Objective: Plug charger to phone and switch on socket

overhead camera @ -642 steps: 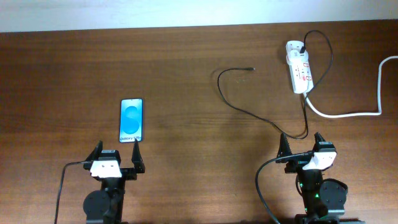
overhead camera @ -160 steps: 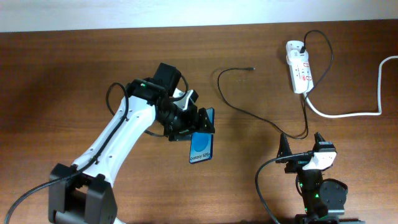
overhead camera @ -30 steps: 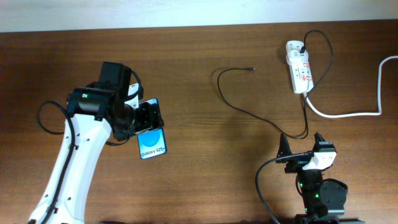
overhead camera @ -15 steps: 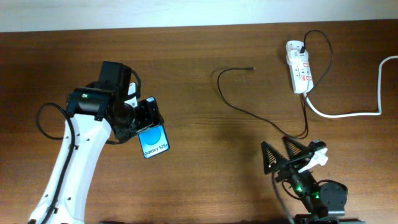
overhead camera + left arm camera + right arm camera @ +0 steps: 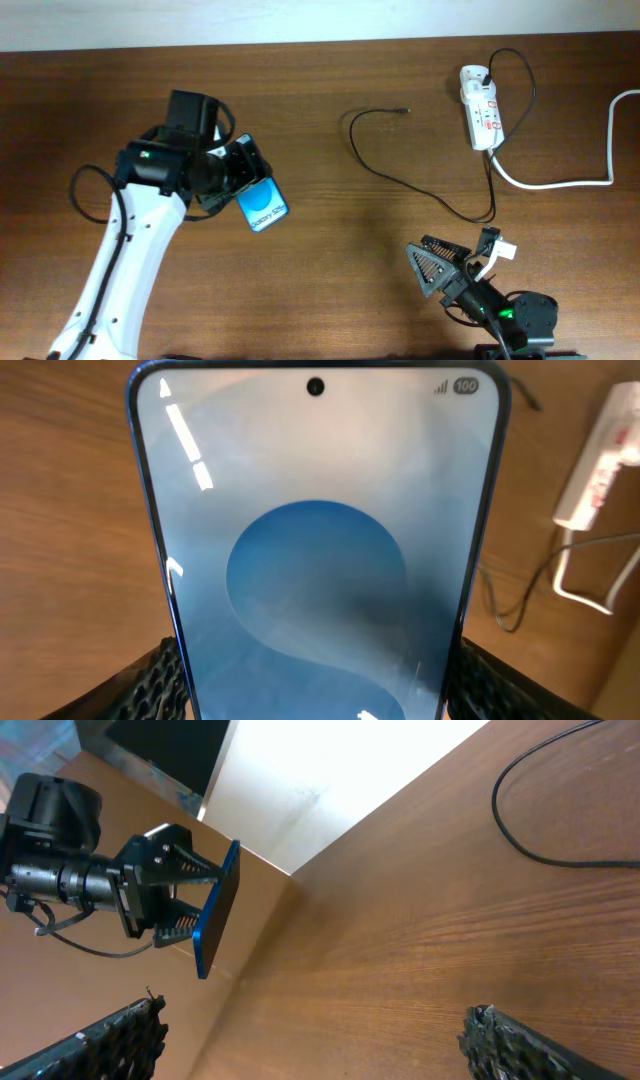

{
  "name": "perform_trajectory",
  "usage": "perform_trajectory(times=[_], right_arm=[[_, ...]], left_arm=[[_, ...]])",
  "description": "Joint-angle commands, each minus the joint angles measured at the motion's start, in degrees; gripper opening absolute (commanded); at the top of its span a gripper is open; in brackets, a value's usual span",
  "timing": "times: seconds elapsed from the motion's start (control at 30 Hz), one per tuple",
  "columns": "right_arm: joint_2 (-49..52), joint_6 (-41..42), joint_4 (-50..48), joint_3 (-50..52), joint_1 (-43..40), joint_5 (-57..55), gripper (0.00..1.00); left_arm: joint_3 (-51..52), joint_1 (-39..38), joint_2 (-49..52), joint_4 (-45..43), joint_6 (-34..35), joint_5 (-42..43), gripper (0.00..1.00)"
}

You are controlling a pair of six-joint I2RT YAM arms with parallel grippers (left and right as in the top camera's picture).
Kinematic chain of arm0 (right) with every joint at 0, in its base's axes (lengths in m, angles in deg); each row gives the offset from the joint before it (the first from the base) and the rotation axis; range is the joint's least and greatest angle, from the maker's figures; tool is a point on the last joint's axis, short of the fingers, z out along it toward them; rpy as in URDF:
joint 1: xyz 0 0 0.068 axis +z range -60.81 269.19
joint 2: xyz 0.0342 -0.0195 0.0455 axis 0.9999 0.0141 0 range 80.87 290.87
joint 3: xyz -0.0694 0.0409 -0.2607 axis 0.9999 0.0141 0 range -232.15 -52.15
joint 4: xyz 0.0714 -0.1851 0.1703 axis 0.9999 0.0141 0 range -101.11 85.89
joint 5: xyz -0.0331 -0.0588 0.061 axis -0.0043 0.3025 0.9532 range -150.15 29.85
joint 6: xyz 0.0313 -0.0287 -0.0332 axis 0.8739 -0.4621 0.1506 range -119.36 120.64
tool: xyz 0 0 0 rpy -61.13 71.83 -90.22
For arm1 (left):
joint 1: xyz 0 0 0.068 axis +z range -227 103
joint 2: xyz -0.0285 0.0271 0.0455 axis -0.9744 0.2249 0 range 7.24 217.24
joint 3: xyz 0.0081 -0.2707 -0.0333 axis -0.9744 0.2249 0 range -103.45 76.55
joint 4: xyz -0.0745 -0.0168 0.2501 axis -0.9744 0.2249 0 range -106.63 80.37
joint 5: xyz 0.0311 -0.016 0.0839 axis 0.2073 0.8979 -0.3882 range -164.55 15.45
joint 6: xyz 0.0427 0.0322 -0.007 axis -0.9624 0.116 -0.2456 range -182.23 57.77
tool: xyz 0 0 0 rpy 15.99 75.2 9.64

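My left gripper [image 5: 238,178] is shut on the phone [image 5: 262,205], a slim blue-screened smartphone, and holds it lifted above the left middle of the table. In the left wrist view the phone [image 5: 318,550] fills the frame between the fingers. In the right wrist view the phone [image 5: 215,910] shows edge-on in that gripper. The charger [image 5: 400,178], a thin black cable, loops across the table with its free tip [image 5: 405,111] near the back. The socket [image 5: 480,108], a white power strip, lies at the back right. My right gripper [image 5: 440,262] is open and empty at the front right.
A thick white cord [image 5: 590,170] runs from the socket to the right edge. The socket and cable also show at the right of the left wrist view [image 5: 600,470]. Bare brown wood [image 5: 330,260] lies between the two arms. A white wall borders the table's far edge.
My left gripper has tilted and raised the phone slightly to the right. My right arm has swung its open gripper leftward and turned it sideways.
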Motion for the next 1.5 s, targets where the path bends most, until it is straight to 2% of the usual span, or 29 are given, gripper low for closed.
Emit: perform_trajectory(times=[0.0,0.1,0.23,0.3,0.5,0.73,0.9,1.1,1.17,1.27,1.47], right_arm=[[-0.3,4.7,0.0,0.3,1.9,0.9,0.98],[-0.3,5.2,-1.2,0.3,3.5,0.7,0.98],[-0.3,11.8,-7.2,0.3,7.0,0.5,0.98],[-0.3,11.9,-9.7,0.3,9.4,-1.9,0.98],[0.5,11.8,-9.2,0.3,18.2,-12.3,0.98],[7.3,8.5,-9.8,-0.4,25.6,-21.6,0.98],[17.3,1.2,-10.4,-7.7,26.2,-21.7,0.98],[35.3,-7.4,-0.9,-23.9,26.2,-20.3,0.98],[41.1,-9.0,-1.2,-27.5,26.2,-17.2,0.99],[47.4,-9.0,-4.9,-29.5,26.2,-13.8,0.98],[60.0,-9.0,-16.2,-29.4,27.3,-11.2,0.98]], left_arm=[[-1.2,-2.7,-1.6,-2.6,4.5,1.0,0.47],[-1.2,-3.8,-1.6,-3.2,6.4,1.0,0.47],[-1.2,-5.1,-1.6,-4.0,7.3,1.0,0.47],[-1.2,-5.6,-1.6,-4.2,7.3,1.0,0.47],[-1.2,-6.7,-1.6,-5.2,8.6,1.0,0.47],[-1.2,-6.8,-1.6,-5.2,8.5,1.0,0.47],[-1.2,-6.7,-1.6,-5.2,8.5,1.0,0.47],[-1.2,-6.7,-1.6,-5.2,8.5,1.0,0.47],[-1.2,-6.7,-1.6,-5.4,8.5,0.8,0.47],[-1.2,-6.7,-1.6,-6.2,8.6,0.8,0.47],[-1.2,-6.7,-1.6,-9.2,14.5,0.6,0.48]])
